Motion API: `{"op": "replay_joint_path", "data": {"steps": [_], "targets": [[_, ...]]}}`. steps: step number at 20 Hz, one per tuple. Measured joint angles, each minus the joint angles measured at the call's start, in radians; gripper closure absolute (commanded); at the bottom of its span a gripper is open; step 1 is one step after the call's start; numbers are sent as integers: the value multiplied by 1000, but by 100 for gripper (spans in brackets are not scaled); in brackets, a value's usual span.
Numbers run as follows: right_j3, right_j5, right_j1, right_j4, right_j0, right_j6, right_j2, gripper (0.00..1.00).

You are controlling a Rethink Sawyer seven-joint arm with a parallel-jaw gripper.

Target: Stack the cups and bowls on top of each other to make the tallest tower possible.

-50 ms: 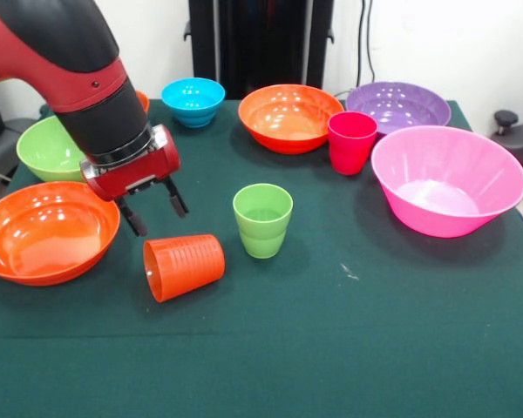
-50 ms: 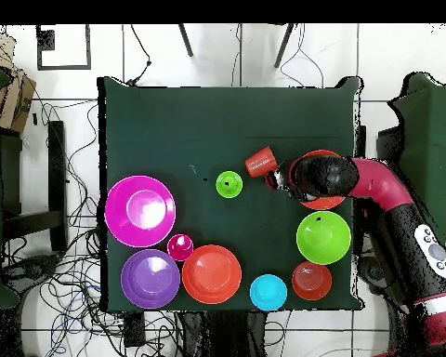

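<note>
The gripper hangs open and empty just above the orange cup, which lies tipped on its side mid-table. The green cup stands beside it. Bowls and the red cup sit apart along the table's edges; I judge nothing stacked yet.

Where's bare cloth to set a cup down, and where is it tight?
Front view: the near strip of green table, in front of the tipped orange cup and light green cup, is bare. Also the patch between the green cup and pink bowl. Crowded: the far row of bowls, and around the open claw beside the wide orange bowl.
</note>
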Motion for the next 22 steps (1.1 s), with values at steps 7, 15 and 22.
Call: {"op": "replay_joint_path", "data": {"steps": [7,15,22], "targets": [[-24,3,0,1,3,-24,0,0],[-57,37,0,4,13,-51,1,0],[-90,53,24,7,21,-65,1,0]]}}
